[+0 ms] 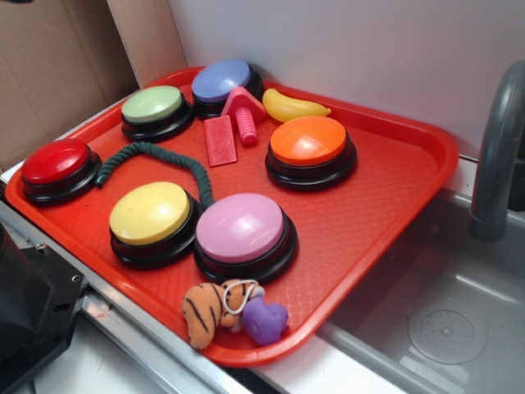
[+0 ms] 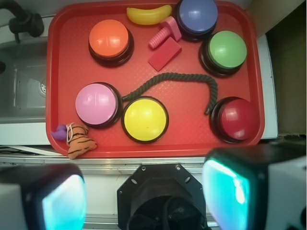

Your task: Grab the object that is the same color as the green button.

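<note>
You see a red tray (image 1: 394, 222) carrying six domed buttons, a dark green cord (image 1: 156, 156) mid-tray, a banana (image 1: 294, 107) at its far edge, a tiger toy (image 1: 215, 308) at its near edge.

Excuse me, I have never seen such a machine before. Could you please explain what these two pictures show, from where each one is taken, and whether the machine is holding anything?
This is a small robot arm working over a red tray beside a sink. One picture is taken from the side; the other comes from a camera on the arm's wrist, looking straight down. The two blurred pale blocks at its bottom are the fingers of the end effector, spread apart and holding nothing. On the tray lie six domed buttons, among them a green button, plus a dark green rope, a toy banana, a red block, a pink screw and a small tiger toy.
</note>
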Tool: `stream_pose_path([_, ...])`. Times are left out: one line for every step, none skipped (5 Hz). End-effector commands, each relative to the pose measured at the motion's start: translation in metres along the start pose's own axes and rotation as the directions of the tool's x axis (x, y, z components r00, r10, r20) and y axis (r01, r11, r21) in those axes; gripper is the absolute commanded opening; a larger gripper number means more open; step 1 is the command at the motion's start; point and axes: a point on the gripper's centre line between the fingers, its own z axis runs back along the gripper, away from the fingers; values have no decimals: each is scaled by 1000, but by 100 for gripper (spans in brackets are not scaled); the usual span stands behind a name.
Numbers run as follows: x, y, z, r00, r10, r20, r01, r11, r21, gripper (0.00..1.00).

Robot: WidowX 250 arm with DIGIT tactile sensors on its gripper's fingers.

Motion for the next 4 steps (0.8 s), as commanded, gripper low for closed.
stream_pose_path([0,0,0,1000,0,0,0,1000,0,100])
stream_pose_path([13,7,-10,988,150,23,-150,989,-4,100])
stream_pose_path([24,17,-21,945,323,51,-322,946,-27,100])
stream_pose_path([37,29,-43,845,529,75,-526,848,-66,100])
